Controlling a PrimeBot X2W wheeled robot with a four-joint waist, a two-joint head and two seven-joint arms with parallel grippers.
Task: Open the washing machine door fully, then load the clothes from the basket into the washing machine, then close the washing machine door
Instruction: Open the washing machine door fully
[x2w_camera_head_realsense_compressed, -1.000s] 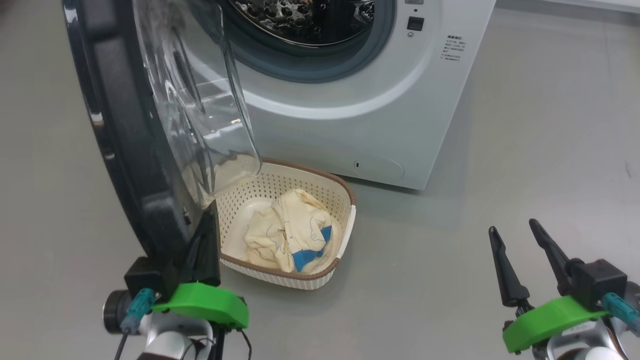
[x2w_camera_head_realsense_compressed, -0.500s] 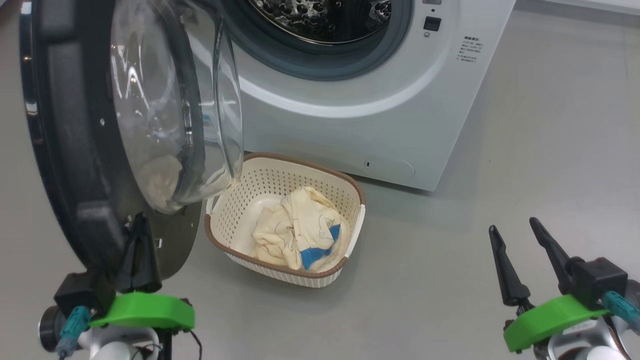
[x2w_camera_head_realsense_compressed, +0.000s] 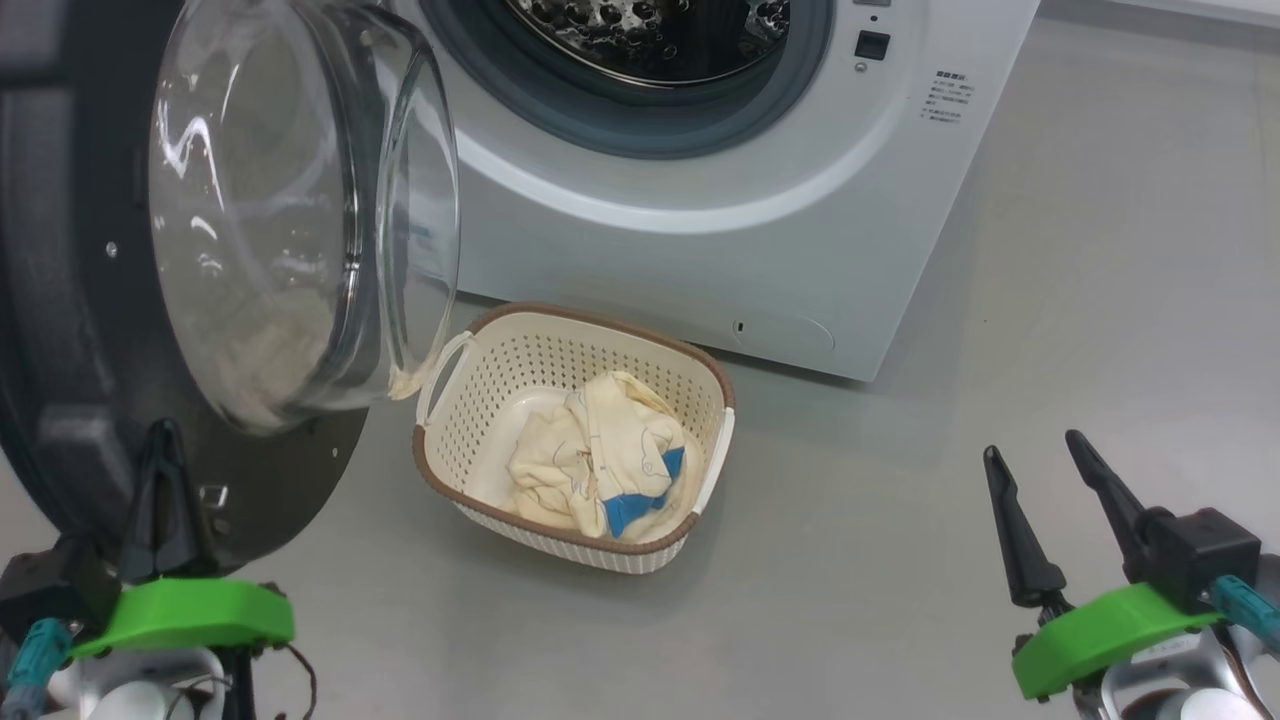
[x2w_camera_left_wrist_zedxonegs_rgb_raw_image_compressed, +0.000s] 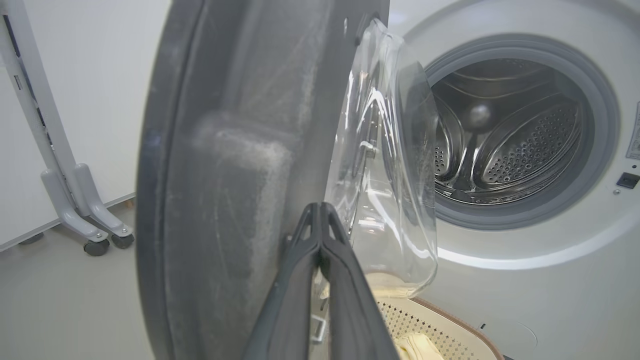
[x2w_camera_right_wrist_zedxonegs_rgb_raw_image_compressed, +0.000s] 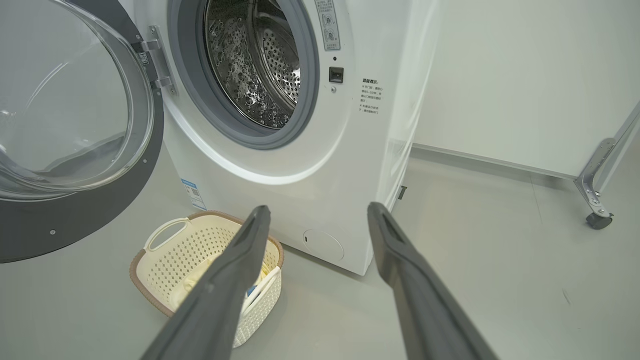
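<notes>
At the lower left of the head view, the left end effector (x2w_camera_head_realsense_compressed: 164, 435) is seen with its two dark fingers pressed together and nothing pinched between them. Its tips are set before the lower inner face of the washing machine door (x2w_camera_head_realsense_compressed: 60, 300); whether they touch it cannot be told. The door is swung wide to the left on its hinge (x2w_camera_right_wrist_zedxonegs_rgb_raw_image_compressed: 157, 62), with the black frame turned outward and the clear glass bowl (x2w_camera_head_realsense_compressed: 280, 220) bulging toward the machine's front.

Just right of the bowl's lower edge, the basket (x2w_camera_head_realsense_compressed: 560, 360) is seen standing upright on the grey floor (x2w_camera_head_realsense_compressed: 900, 520), close before the lower front of the washing machine (x2w_camera_head_realsense_compressed: 700, 270) but apart from it. One white handle (x2w_camera_head_realsense_compressed: 443, 372) is turned toward the door. The clothes (x2w_camera_head_realsense_compressed: 590, 460) are bunched in the right half of the basket, cream-yellow with a blue patch toward the near edge, and part of the basket's bottom is left bare on the left.

Behind the basket, the machine's opening is uncovered: the grey gasket (x2w_camera_head_realsense_compressed: 600, 110) and the perforated steel drum (x2w_camera_head_realsense_compressed: 650, 30) are exposed, and no garment can be made out inside the drum. A small blue label (x2w_camera_right_wrist_zedxonegs_rgb_raw_image_compressed: 192, 192) is carried on the lower front.

At the lower right, the right end effector (x2w_camera_head_realsense_compressed: 1031, 447) is held above bare floor, well apart from the basket and the machine, with its fingers spread wide and nothing between them.
</notes>
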